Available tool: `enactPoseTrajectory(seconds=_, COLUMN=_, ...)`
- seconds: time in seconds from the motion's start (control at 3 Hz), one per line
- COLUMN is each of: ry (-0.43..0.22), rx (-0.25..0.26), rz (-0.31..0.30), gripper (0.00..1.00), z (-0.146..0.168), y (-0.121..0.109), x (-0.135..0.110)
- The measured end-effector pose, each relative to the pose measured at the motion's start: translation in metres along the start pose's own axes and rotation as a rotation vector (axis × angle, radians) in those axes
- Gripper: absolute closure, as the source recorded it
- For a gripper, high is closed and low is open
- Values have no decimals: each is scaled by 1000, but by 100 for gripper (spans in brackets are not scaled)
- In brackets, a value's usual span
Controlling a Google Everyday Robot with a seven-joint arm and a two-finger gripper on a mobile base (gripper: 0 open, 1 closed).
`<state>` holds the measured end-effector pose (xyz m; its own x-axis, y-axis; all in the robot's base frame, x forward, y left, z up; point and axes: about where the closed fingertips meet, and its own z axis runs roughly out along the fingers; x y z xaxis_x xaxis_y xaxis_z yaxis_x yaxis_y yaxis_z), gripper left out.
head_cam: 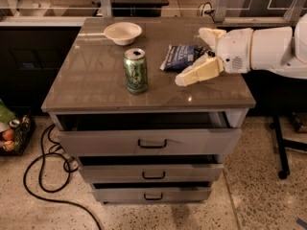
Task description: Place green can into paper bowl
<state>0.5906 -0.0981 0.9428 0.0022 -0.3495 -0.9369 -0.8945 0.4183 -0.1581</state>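
Note:
The green can (135, 71) stands upright on the grey-brown cabinet top (91, 80), left of centre. The off-white paper bowl (123, 32) sits empty at the back of the top, behind the can. My gripper (190, 56) reaches in from the right on a white arm, over the right part of the top and above the snack bag. It is open and empty, with one finger (197, 73) nearest the can and about a can's width to its right.
A dark blue snack bag (180, 56) lies under the gripper. The cabinet's top drawer (148, 140) is pulled slightly open. A black cable (43, 176) and a basket of items (12, 133) are on the floor at left.

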Motion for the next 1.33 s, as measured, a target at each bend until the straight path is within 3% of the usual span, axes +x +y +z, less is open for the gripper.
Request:
enactPoseTrajectory(seconds=0.67, ry=-139, rx=-63, rz=9, gripper=0, z=67, y=1, x=5)
enactPoseTrajectory(seconds=1.33, ry=-208, rx=-125, rz=27, gripper=0, z=115, y=5, x=7)
